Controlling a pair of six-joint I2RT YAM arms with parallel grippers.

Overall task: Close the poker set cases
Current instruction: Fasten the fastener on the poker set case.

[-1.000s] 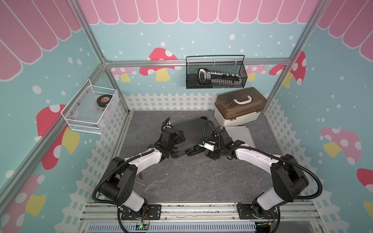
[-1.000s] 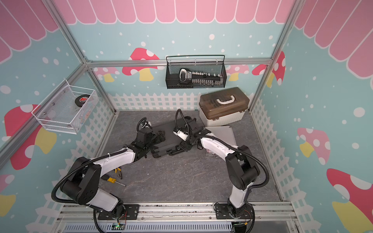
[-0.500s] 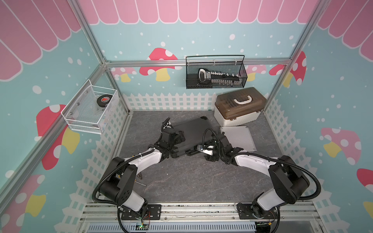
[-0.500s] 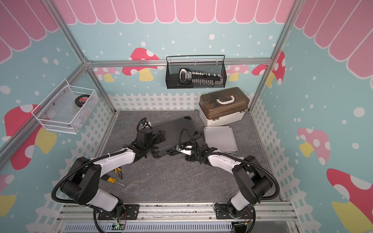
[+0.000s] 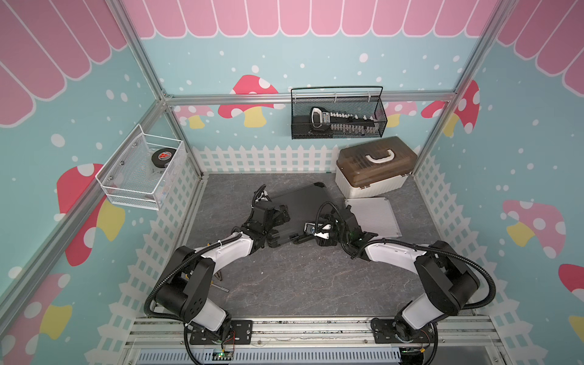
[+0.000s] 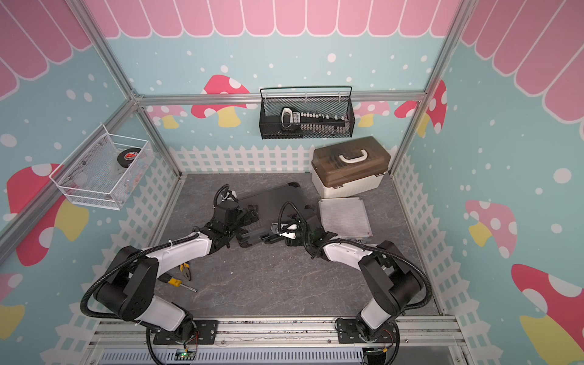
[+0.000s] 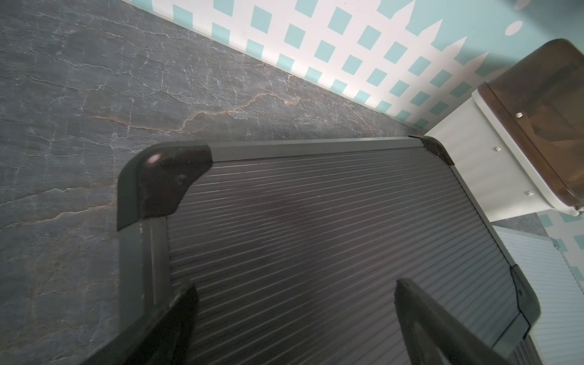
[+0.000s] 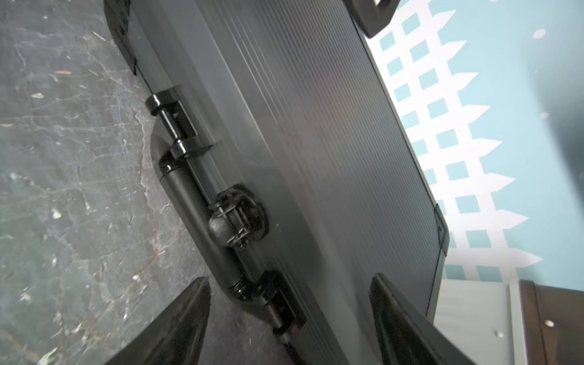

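Observation:
The black ribbed poker case (image 5: 300, 202) (image 6: 271, 202) lies flat mid-floor with its lid down. Its black handle (image 8: 189, 196) and a round latch (image 8: 240, 215) run along the front edge. The silver ribbed case (image 5: 373, 216) (image 6: 344, 216) lies flat to its right, lid down. My left gripper (image 5: 279, 213) (image 7: 295, 286) hovers open over the black lid (image 7: 316, 221) near its left side. My right gripper (image 5: 311, 235) (image 8: 290, 279) is open at the black case's front right, its fingers straddling the handle's end bracket without gripping.
A white storage box with a brown lid (image 5: 373, 170) stands behind the silver case, close to both cases. Pliers (image 6: 185, 271) and a screwdriver (image 6: 177, 282) lie front left. A black wire basket (image 5: 338, 117) and a white one (image 5: 139, 170) hang on the walls.
My right arm has swung off the silver case toward the front, bringing its gripper to the black case's handle edge, jaws wider. The silver case now shows whole. The left arm has stayed put.

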